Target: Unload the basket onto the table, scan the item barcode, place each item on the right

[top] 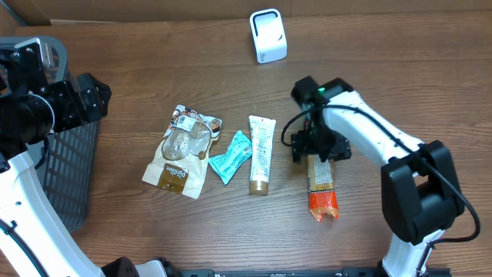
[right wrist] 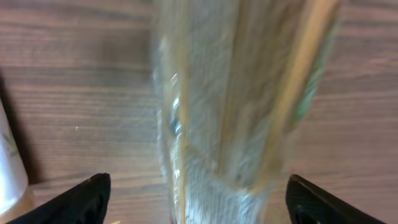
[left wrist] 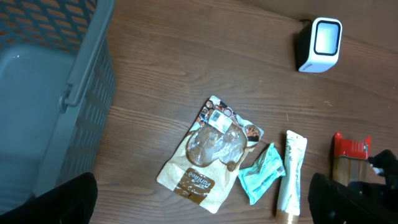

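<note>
Bare brown wooden tabletop [top: 154,69] lies open at upper left and lower centre. A grey mesh plastic basket [top: 73,177] blocks the left edge, a white boxy scanner [top: 267,35] the top centre; a brown snack pouch [top: 181,154], teal wrapper [top: 231,158] and white tube [top: 260,154] crowd mid-frame.

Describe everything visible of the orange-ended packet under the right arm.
The packet is long and narrow, clear glossy film over brownish contents, with an orange end on the side nearer the robot. It lies flat on the wooden table, right of the tube and apart from it. The right pincer stands over its far end, jaws wide open on either side, no contact visible. No barcode can be made out.
</note>
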Robot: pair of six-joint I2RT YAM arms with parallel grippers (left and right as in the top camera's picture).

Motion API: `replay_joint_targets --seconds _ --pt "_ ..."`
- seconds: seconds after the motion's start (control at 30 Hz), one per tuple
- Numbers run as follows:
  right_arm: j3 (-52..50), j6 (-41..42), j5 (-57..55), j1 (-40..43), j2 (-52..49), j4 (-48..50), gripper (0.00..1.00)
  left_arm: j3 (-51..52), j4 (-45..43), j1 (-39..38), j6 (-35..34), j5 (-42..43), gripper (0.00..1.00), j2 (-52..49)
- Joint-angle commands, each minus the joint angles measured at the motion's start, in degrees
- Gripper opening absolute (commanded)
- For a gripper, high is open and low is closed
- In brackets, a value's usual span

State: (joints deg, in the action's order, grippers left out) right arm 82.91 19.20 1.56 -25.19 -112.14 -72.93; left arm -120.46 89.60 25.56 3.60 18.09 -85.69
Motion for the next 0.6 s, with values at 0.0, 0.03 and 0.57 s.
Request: replay_joint_targets --seconds 0.0,0.03,0.57 --pt "-2.8 -3.5 6.6 3.1 0.9 2.8 0.93 0.0 -0.1 0.2 1.1 0.8 0.99 -0.1" --pt "-4.0 -4.9 9.6 4.0 0.9 4.3 0.93 0.0 -0.1 0.2 1.1 0.8 1.00 -0.1" --pt "-16.1 -7.7 21.8 9.8 0.9 17.3 0.46 0.0 -0.1 0.1 1.1 0.8 1.00 -0.1"
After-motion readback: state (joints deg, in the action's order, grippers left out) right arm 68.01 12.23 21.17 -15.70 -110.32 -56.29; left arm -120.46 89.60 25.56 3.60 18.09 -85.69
